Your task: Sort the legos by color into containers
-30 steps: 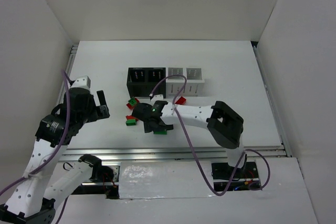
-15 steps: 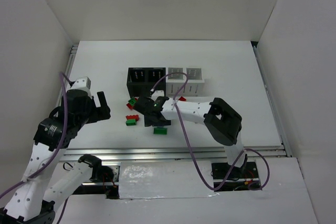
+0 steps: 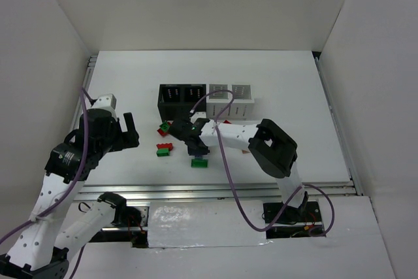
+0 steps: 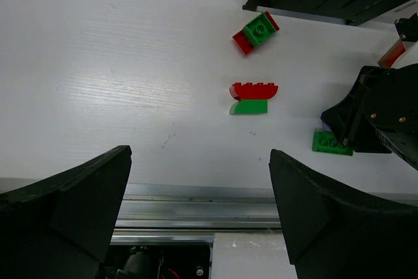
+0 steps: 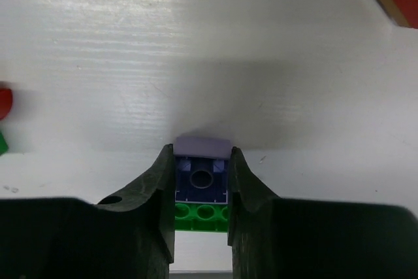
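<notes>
Well, the left hand (image 3: 128, 131) hangs over the table (image 3: 287, 89), well to the left of the containers (image 3: 215, 112) and nearer the arm bases than they are; its fingers (image 4: 72, 207) are spread wide with nothing between them. The containers stand in a row, two black bins (image 3: 176, 110) on the left joined to two white bins (image 3: 241, 110) on the right, all with dotted insides; just in front of the left black bin lies a red-and-green pair (image 3: 164, 127), a green lego sitting on a red one, turned askew; farther in front of that same bin a long red brick (image 3: 163, 146) and a green sloped brick (image 3: 163, 153) lie side by side, touching along their length. In front of the join between black and white bins the right hand (image 3: 196, 147) reaches down, its fingers (image 5: 157, 181) pinching a light purple brick (image 5: 202, 173) by its sides; whether that brick rests on the table or hangs just above it I cannot tell. A flat green brick (image 3: 200, 163) lies just beyond the hand on the side away from the containers, its studs showing under the purple one in the right wrist view; a red piece (image 3: 226, 123) lies just in front of the left white bin, partly hidden by the right arm.
</notes>
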`<state>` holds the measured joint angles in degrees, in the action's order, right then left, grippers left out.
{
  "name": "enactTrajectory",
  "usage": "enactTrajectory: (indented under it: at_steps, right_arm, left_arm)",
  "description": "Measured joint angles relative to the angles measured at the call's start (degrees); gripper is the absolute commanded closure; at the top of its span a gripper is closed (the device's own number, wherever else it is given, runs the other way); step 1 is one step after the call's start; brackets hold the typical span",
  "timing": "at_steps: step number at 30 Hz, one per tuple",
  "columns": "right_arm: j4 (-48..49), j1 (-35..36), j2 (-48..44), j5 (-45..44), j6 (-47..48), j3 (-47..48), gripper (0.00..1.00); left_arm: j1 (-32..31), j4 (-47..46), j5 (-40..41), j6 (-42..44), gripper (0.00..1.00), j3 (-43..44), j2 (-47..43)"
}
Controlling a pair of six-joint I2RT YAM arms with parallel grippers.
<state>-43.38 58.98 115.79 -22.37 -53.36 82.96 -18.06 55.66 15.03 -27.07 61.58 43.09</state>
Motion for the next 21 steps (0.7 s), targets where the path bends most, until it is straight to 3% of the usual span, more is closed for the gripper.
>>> enactTrajectory:
  at_steps: [7, 11, 16, 21]
  right_arm:
    - [-1.8, -0.5, -0.6, -3.0, 2.6, 5.8, 0.91]
    - [-2.2, -3.0, -6.3, -3.8, 5.0, 7.6, 0.9]
    - [-3.5, -15.7, -15.1, -4.6, 9.3, 11.9, 0.89]
    - [-5.2, -30.0, -14.8, -6.2, 13.7, 19.5, 0.87]
  left_arm:
    - [0.0, 0.0, 0.0, 0.0, 0.0, 0.0, 0.3]
    - [0.0, 0.0, 0.0, 0.0, 0.01, 0.0, 0.3]
    - [0.0, 0.0, 0.0, 0.0, 0.01, 0.0, 0.2]
    - [0.0, 0.0, 0.0, 0.0, 0.0, 0.0, 0.2]
